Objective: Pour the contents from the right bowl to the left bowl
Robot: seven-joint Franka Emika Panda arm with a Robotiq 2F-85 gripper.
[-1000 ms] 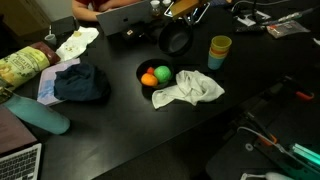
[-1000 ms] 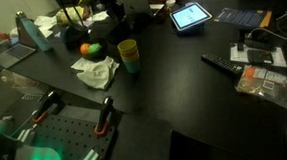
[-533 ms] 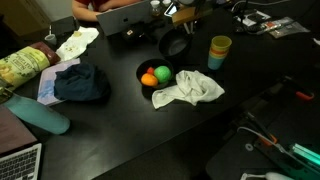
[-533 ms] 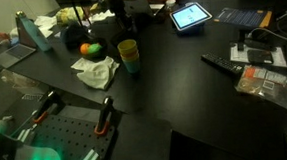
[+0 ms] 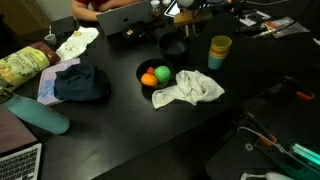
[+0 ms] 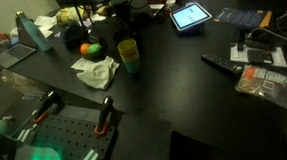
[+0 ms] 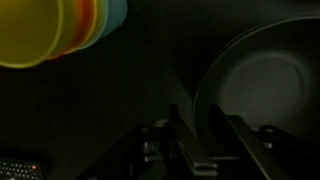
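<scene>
So, on my left the wide black bowl [image 5: 139, 72] holds the orange ball [image 5: 149, 78] and the green ball [image 5: 162, 73], with a white cloth [image 5: 192, 88] touching its right edge. Behind it the small black bowl [image 5: 174, 45] sits upright and empty on the table. My gripper [image 7: 205, 116] is at its rim, jaws apart. The yellow cup stack [image 5: 219, 50] stands just beside, to the right.
</scene>
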